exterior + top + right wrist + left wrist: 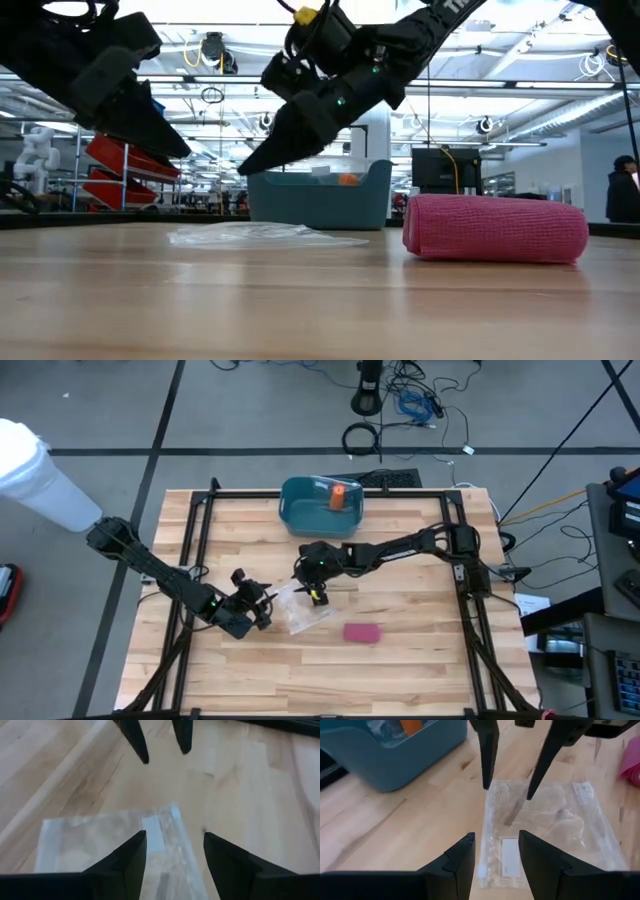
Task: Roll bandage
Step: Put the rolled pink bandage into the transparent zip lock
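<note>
A teal bin (320,506) sits at the upper middle of the wooden table (420,650) in the high view, with an orange object (338,497) inside it. Below the bin, near the frame's centre, a clear plastic bag (300,610) lies flat on the wood — crinkled, see-through, with a white label (509,858) that shows in the left wrist view. Dark frame rails (195,540) run along the table's left and right sides, and cables (410,405) trail over the floor at the top of the frame.

The left gripper (262,598) hangs at the bag's left edge, lower left of centre, its fingers spread apart with nothing between them. The right gripper (317,596) hovers over the bag's upper right part, slanting down to the left; its fingers are also parted and hold nothing — the bag lies under them on the table. In the low view both grippers are above the bag, clear of the tabletop.

The bandage (362,632) is a pink roll lying on its side, lower right of centre in the high view, just right of the bag and apart from both grippers. In the low view it fills the right middle of the frame (495,230) — a tightly wound cylinder with a woven, mesh-like surface, resting on the wood.
</note>
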